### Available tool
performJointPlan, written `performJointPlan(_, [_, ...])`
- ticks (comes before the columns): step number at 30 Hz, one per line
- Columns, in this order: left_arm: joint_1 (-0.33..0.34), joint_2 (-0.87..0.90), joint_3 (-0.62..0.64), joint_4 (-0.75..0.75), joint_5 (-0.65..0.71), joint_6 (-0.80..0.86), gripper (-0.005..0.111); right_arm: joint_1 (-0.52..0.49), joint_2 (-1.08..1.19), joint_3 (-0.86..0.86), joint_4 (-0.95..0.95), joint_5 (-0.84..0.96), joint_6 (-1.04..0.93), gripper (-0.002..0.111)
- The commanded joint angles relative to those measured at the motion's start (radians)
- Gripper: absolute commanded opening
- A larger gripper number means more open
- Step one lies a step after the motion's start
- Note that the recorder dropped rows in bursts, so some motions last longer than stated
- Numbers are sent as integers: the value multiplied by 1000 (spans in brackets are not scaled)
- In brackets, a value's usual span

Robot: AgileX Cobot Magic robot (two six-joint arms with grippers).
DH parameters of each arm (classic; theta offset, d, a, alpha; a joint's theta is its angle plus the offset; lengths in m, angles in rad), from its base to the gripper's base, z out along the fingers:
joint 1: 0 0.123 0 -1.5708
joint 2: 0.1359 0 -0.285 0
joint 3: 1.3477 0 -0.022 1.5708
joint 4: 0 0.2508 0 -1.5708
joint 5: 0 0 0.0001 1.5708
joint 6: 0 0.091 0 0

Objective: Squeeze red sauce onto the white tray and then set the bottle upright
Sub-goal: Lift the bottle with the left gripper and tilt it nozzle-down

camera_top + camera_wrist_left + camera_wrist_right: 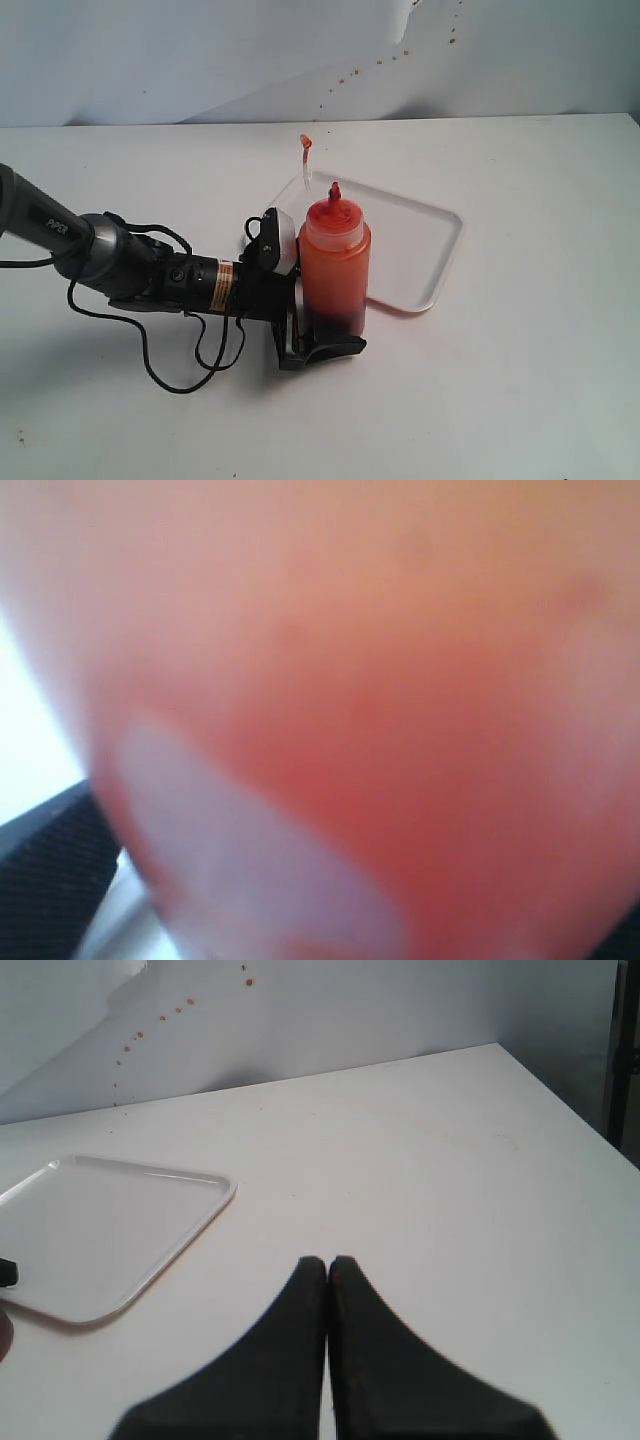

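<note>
The bottle (335, 268) stands upright on the table at the near left edge of the white tray (420, 235). Red sauce tints the bottle's wall orange-red. Its nozzle (335, 190) points up and the cap strap (306, 160) sticks up behind it. My left gripper (330, 325) is open around the bottle's lower part, with one black finger (325, 350) in front. The left wrist view is filled by the blurred bottle (400, 730), with a black pad (50, 865) at one corner. My right gripper (327, 1263) is shut on nothing, over bare table beside the tray (110, 1225). No sauce blob shows on the tray.
Small red splatters dot the back wall (380, 62). The left arm's black cable (190, 365) loops on the table under the arm. The table's far right edge (565, 1100) drops off beside a dark upright.
</note>
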Motion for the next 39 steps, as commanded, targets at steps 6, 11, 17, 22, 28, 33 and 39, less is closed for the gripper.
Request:
performJointPlan(6, [-3, 2, -4, 12, -5, -9, 11, 2, -4, 3, 2, -2, -2, 0])
performJointPlan(11, [2, 2, -4, 9, -7, -3, 1, 2, -4, 3, 2, -2, -2, 0])
performJointPlan(17, [13, -2, -4, 35, -115, 13, 1, 2, -4, 3, 2, -2, -2, 0])
performJointPlan(22, [52, -33, -4, 96, -202, 45, 1, 2, -4, 3, 2, -2, -2, 0])
performJointPlan(28, [117, -80, -4, 181, -202, 34, 1, 2, -4, 3, 2, -2, -2, 0])
performJointPlan(33, [180, -110, -4, 192, -202, 8, 1, 2, -4, 3, 2, -2, -2, 0])
performJointPlan(39, [243, -124, -4, 140, -202, 10, 1, 2, -4, 3, 2, -2, -2, 0])
